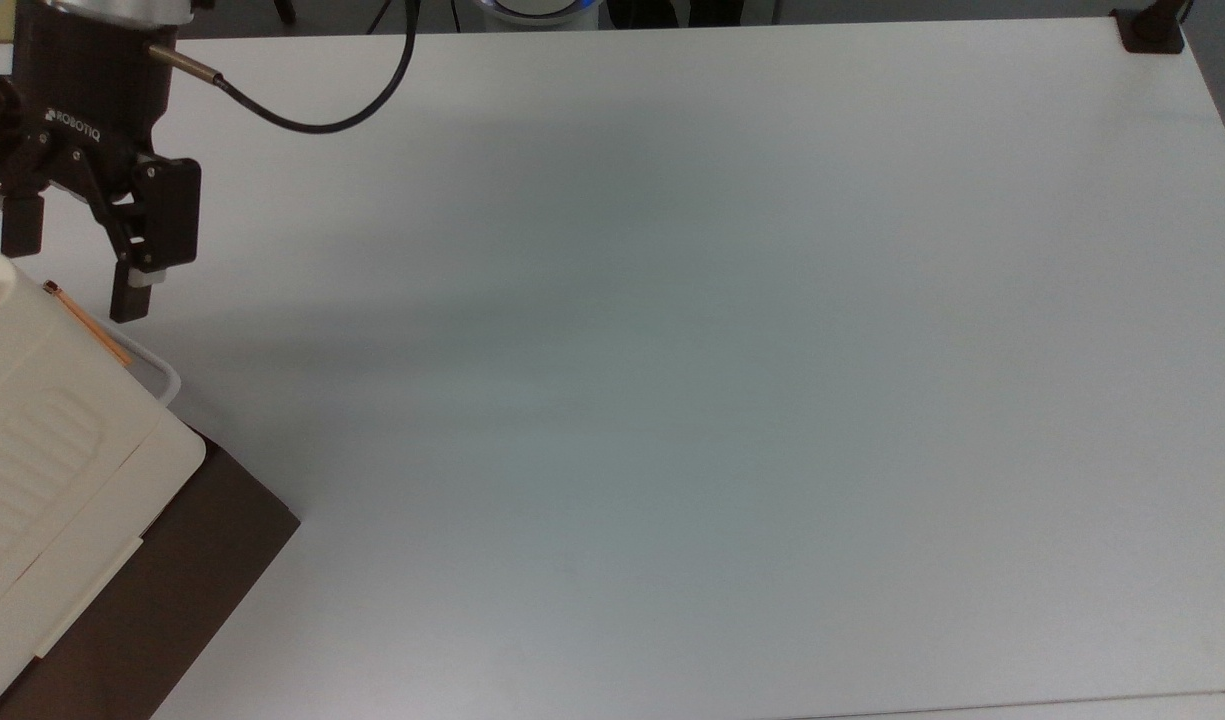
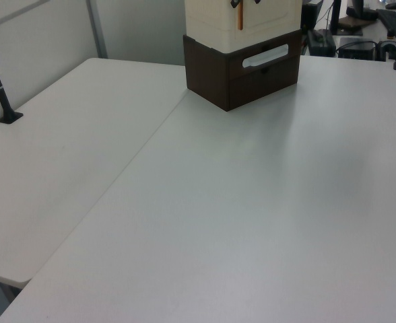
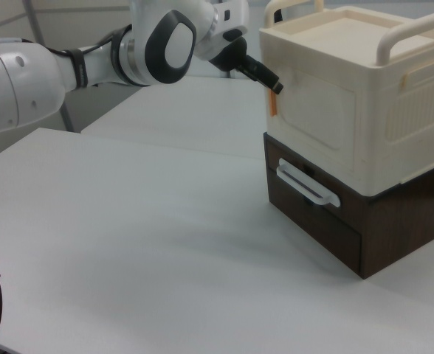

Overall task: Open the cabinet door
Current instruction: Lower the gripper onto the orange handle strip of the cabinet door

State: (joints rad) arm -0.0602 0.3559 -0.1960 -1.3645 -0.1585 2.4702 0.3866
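Table [image 1: 672, 350] takes up most of the top view, bare and white. Cabinet [image 3: 342, 96] is seen at the top view's lower left, cream, stacked on a dark brown base [image 3: 335, 228] so that the door [image 3: 313, 110] is raised to arm height. The door is shut flush in the front face, with its copper handle [image 3: 274, 103] running upright along one edge, probably away from the hinges. Arm [image 3: 69, 66] is reached across toward that edge. Gripper [image 1: 72, 275] is spread wide and holds nothing, its fingers set either side of the handle's upper end, apparently ready to close; contact cannot be judged from these views.
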